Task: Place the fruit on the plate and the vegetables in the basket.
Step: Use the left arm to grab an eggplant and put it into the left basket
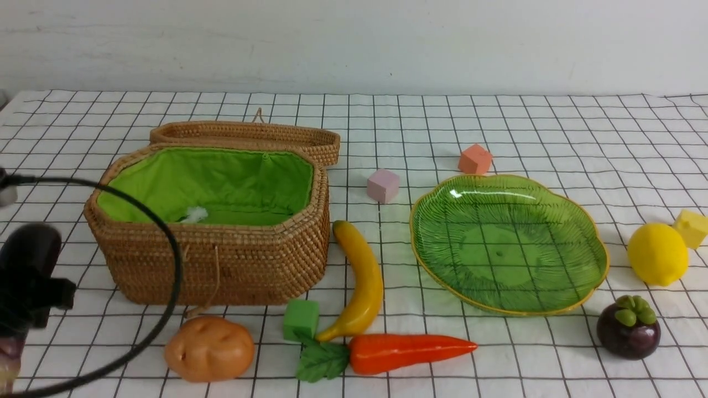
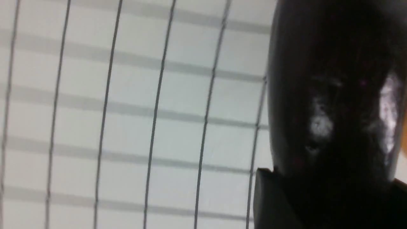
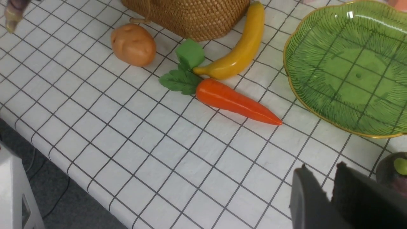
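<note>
My left gripper (image 1: 33,298) is at the far left, beside the basket (image 1: 221,265), and is shut on the dark purple eggplant (image 2: 330,95), which fills the space between its fingers (image 2: 267,197). The basket stands open with its green lining showing. In front of it lie the potato (image 1: 209,348), the carrot (image 1: 409,352) and the banana (image 1: 359,282). The green plate (image 1: 509,243) holds nothing. To its right sit the lemon (image 1: 657,254) and the mangosteen (image 1: 628,327). My right gripper (image 3: 322,167) hovers near the mangosteen (image 3: 394,173), open by a narrow gap with nothing in it.
Small cubes lie about: green (image 1: 301,319) by the banana's tip, pink (image 1: 383,185), orange (image 1: 474,159) behind the plate, yellow (image 1: 691,226) by the lemon. A black cable (image 1: 166,243) loops in front of the basket. The table's near edge (image 3: 63,178) drops to the floor.
</note>
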Controlling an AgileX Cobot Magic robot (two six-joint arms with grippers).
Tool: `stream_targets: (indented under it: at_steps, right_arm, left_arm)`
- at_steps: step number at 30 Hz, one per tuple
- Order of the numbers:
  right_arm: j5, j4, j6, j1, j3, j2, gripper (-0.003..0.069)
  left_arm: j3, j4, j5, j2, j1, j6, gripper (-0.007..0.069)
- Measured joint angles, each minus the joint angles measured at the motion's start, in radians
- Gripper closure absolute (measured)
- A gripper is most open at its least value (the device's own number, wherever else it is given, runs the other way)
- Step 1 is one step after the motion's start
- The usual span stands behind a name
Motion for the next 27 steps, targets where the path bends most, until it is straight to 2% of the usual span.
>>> stream_targets:
  at_steps: [2, 4, 5, 6, 10, 11, 15, 23, 26, 27]
  right_arm:
    - [-0.020, 0.000, 0.000, 0.000, 0.000, 0.000, 0.0508]
    - [-0.037, 0.000, 0.000, 0.000, 0.000, 0.000, 0.0508]
    - [-0.041, 0.000, 0.000, 0.000, 0.000, 0.000, 0.0508]
    - [-0.046, 0.000, 0.000, 0.000, 0.000, 0.000, 0.0507]
    - [-0.050, 0.000, 0.000, 0.000, 0.000, 0.000, 0.0503]
    - [-0.050, 0.000, 0.000, 0.000, 0.000, 0.000, 0.0502]
    - [-0.050, 0.000, 0.000, 0.000, 0.000, 0.000, 0.0500]
    - [-0.046, 0.000, 0.000, 0.000, 0.000, 0.000, 0.0497]
    - [-0.039, 0.000, 0.000, 0.000, 0.000, 0.000, 0.0496]
    - [-0.037, 0.000, 0.000, 0.000, 0.000, 0.000, 0.0495]
  left_arm:
    - [-0.056, -0.097, -0.024, -0.014, 0.000, 0.270, 0.0285]
    - [-0.131, -0.253, -0.041, 0.006, 0.000, 0.630, 0.0285]
    - [-0.159, -0.307, -0.041, 0.024, 0.000, 0.725, 0.0285]
    - [-0.201, -0.380, -0.041, 0.059, 0.000, 0.928, 0.0285]
    - [-0.349, -0.545, -0.078, 0.234, 0.000, 1.358, 0.0285]
    - [-0.382, -0.561, -0.089, 0.269, 0.000, 1.428, 0.0285]
    - [-0.456, -0.561, -0.122, 0.395, 0.000, 1.546, 0.0285]
    - [-0.466, -0.514, -0.232, 0.508, 0.000, 1.572, 0.0283]
    - [-0.466, -0.500, -0.242, 0.514, 0.000, 1.573, 0.0196]
    - [-0.466, -0.499, -0.246, 0.514, 0.000, 1.575, 0.0135]
